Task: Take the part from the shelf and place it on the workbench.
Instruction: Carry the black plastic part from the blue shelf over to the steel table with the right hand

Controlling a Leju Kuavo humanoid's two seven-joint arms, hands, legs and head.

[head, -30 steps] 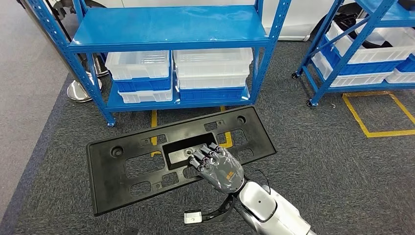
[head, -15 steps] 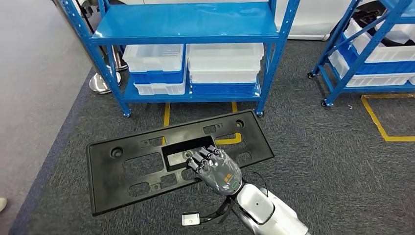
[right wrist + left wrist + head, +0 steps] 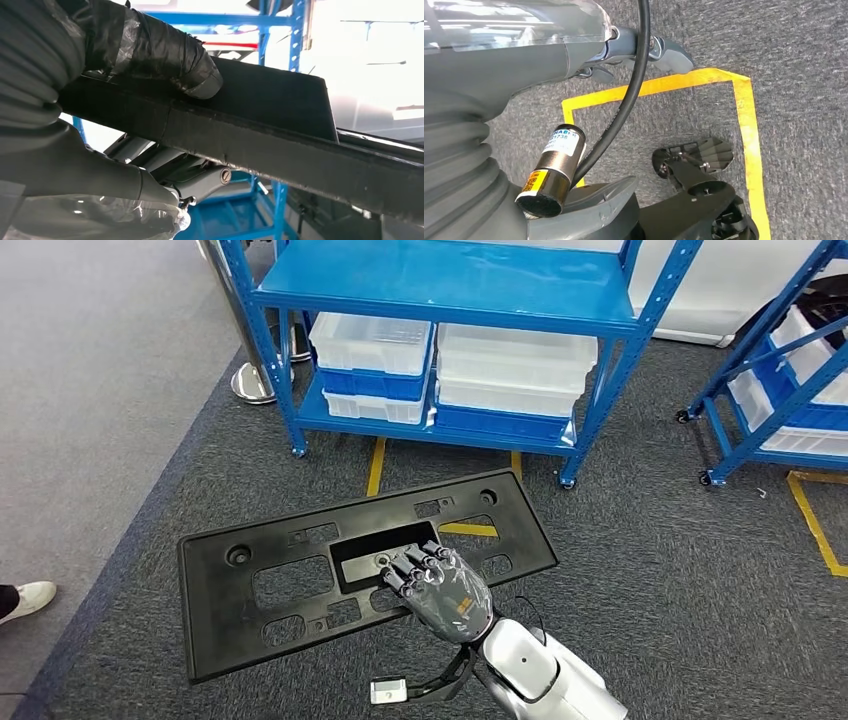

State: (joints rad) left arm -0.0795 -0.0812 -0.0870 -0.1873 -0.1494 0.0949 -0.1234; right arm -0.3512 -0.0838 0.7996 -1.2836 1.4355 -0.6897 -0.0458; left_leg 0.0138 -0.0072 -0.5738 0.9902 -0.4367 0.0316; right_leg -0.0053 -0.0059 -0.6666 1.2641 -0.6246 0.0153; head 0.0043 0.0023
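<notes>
Head view shows my right hand [image 3: 440,588] reaching forward from the lower middle, its silver forearm coming up from the bottom edge, knuckles upward and fingers curled over the rim of the rectangular opening in the middle of the part [image 3: 300,580]. That part is a long, flat black plastic panel with many cut-outs, and I hold it out in front of me, roughly level and slightly tilted, above the floor. From the right wrist view my thick thumb [image 3: 170,55], wrapped in dark tape, presses on one face of the black panel while darker fingers close on the other face, so the hand is clamped on the part's edge. From the left wrist view my left hand [image 3: 634,50] hangs over the carpet, with a black cable running past it; I cannot tell how far its fingers are open. Below lies grey carpet [image 3: 680,570] marked with yellow tape lines [image 3: 815,525]. Ahead stands a blue metal shelf [image 3: 450,285], its lower level stacked with white and blue bins [image 3: 515,370]; a second blue shelf [image 3: 780,390] stands to the right. A person's white shoe [image 3: 28,598] sits at the left edge.
</notes>
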